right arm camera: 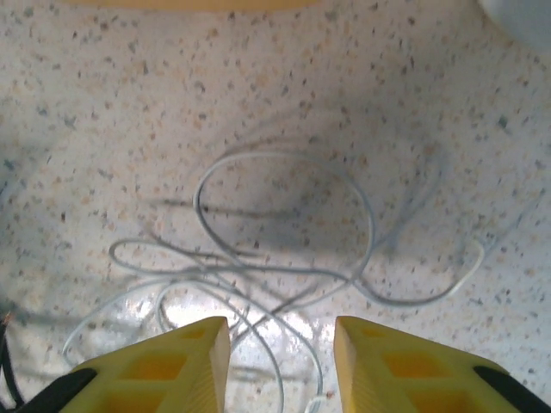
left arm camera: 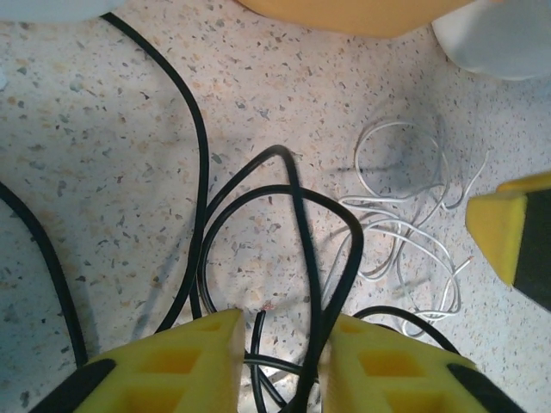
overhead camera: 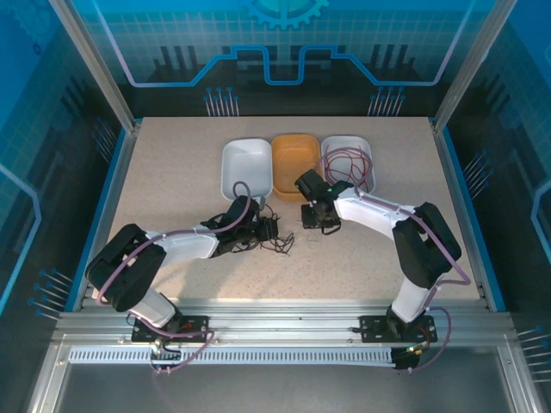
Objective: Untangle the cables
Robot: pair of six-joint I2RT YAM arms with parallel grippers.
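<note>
Looping black cables (left arm camera: 297, 224) pass between left fingers (left arm camera: 194, 361).

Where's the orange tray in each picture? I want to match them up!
Top external: the orange tray is at the back, in the middle of the row of trays.
Left wrist: along the top edge, right of centre.
Right wrist: a thin strip at the top edge, left of centre.
Shared landmark: the white tray just right of it, in the top right corner of both wrist views.
</note>
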